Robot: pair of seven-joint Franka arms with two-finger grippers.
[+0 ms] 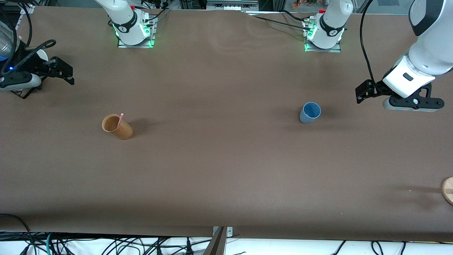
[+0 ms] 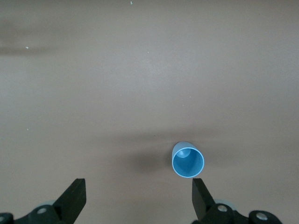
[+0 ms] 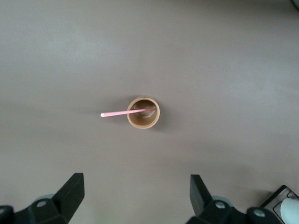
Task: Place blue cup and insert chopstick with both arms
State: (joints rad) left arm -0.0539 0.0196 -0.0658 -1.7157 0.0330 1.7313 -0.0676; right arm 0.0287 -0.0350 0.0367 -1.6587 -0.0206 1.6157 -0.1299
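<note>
The blue cup (image 1: 310,112) stands upright on the table toward the left arm's end; it also shows in the left wrist view (image 2: 188,162). The pink chopstick (image 1: 120,118) leans inside the tan cup (image 1: 116,126) toward the right arm's end; the right wrist view shows the chopstick (image 3: 117,113) sticking out of the tan cup (image 3: 144,113). My left gripper (image 1: 363,92) is open and empty, over the table at its own end, apart from the blue cup; it also shows in its wrist view (image 2: 138,200). My right gripper (image 1: 64,72) is open and empty over its end of the table, as its wrist view (image 3: 135,196) shows.
A round wooden disc (image 1: 448,189) lies at the table's edge at the left arm's end, nearer to the front camera than the blue cup. The brown table (image 1: 219,159) stretches between the two cups. Cables hang along the front edge.
</note>
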